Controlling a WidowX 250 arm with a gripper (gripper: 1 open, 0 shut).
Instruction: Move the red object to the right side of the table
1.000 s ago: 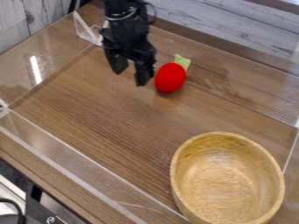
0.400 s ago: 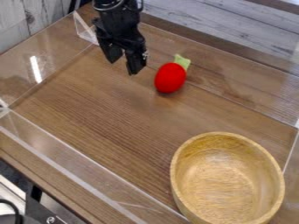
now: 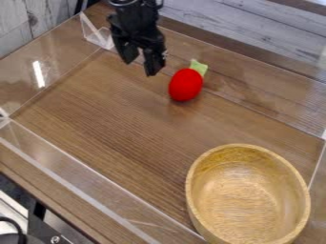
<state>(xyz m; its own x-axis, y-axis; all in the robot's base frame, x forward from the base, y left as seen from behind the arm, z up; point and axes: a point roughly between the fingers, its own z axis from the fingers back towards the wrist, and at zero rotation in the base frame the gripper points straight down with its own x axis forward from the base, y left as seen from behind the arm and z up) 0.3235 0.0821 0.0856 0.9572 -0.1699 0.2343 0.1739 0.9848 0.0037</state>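
The red object [image 3: 186, 84], a small matte red toy fruit with a green leafy top, rests on the brown wood-grain table [image 3: 114, 133] toward the back middle. My black gripper [image 3: 140, 61] hangs just left of it and slightly further back, pointing down at the table. Its two fingers stand apart with nothing between them, so it is open. A small gap separates the nearest fingertip from the fruit; they do not touch.
A large light wooden bowl [image 3: 249, 196] sits at the front right of the table. Low clear acrylic walls [image 3: 51, 162] border the tabletop. Pale wooden planks run behind the back wall.
The gripper has lifted and drawn back from beside the red fruit toward the rear of the table, with a slight roll. The fruit and bowl have stayed put.
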